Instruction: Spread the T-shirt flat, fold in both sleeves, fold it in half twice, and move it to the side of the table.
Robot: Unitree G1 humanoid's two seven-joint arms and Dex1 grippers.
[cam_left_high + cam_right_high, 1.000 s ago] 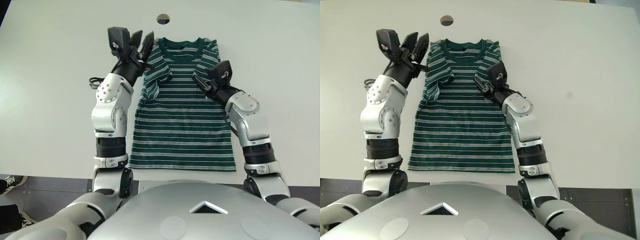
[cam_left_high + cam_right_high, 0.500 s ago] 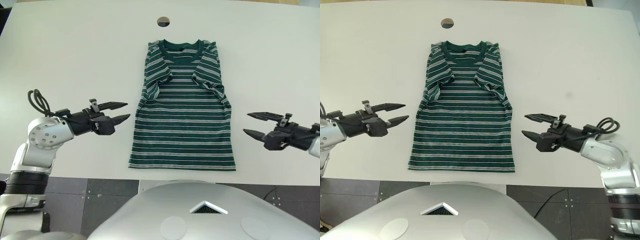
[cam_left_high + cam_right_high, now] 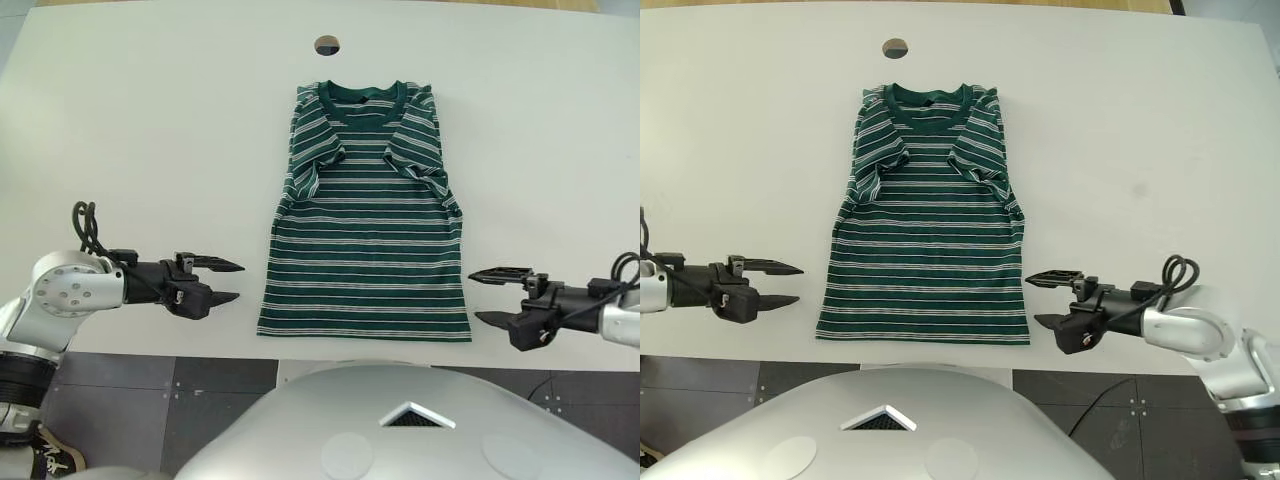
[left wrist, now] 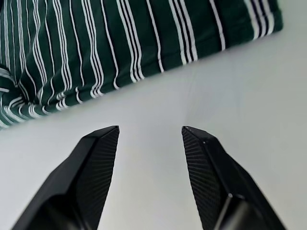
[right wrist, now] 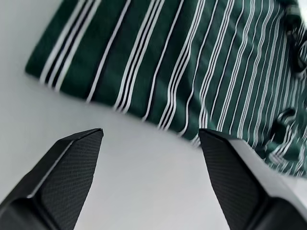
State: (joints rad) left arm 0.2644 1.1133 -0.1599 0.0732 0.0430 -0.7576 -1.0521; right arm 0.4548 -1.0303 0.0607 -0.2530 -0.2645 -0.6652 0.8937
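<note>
1. Grippers come first, nearest us: the left gripper [image 3: 238,281] hangs just beside the left corner of the hem [image 3: 365,333] and the right gripper [image 3: 474,295] just beside its right corner. Both have their fingers spread, hold nothing and touch no cloth. We judge they flank the hem so as to take its corners for the first half fold
2. The T-shirt [image 3: 365,240] lies flat in the middle of the table [image 3: 150,150] with its hem close to the near edge, so we see little room to come in from the front. The sides offer easier entry
3. Farther up, both sleeves [image 3: 318,160] are folded in over the chest, leaving the side edges nearly straight
4. Beyond the collar [image 3: 362,95] a small hole [image 3: 326,44] sits apart from the cloth, and white tabletop runs wide on either side, room enough, we think, to set the folded shirt aside
</note>
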